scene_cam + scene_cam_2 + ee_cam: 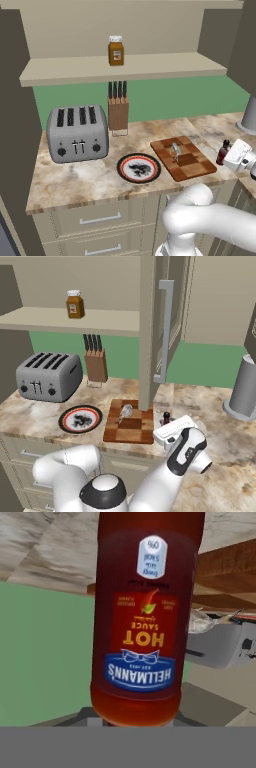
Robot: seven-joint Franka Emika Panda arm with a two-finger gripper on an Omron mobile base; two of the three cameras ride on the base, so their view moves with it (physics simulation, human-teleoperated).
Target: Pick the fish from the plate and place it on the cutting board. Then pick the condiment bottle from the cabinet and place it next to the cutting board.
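Note:
The small silvery fish (175,150) (126,412) lies on the checkered wooden cutting board (196,168) (131,432). To the board's left is the black-rimmed plate (120,167) (62,420), with nothing on it. The dark red condiment bottle (223,151) (166,417) (142,612) stands upright on the counter just right of the board. My gripper (229,155) (168,425) reaches it from the side and seems shut on it. The hand view is rolled, so the label reads upside down, and my fingertips are hidden. The cabinet shelf (150,67) (105,321) is above.
A squat amber jar (116,51) (75,304) stands on the shelf. A toaster (77,132) (47,376) and a knife block (118,112) (95,363) are at the back left. A grey cylinder (250,117) (245,391) stands right. An open cabinet door (150,331) hangs over the board.

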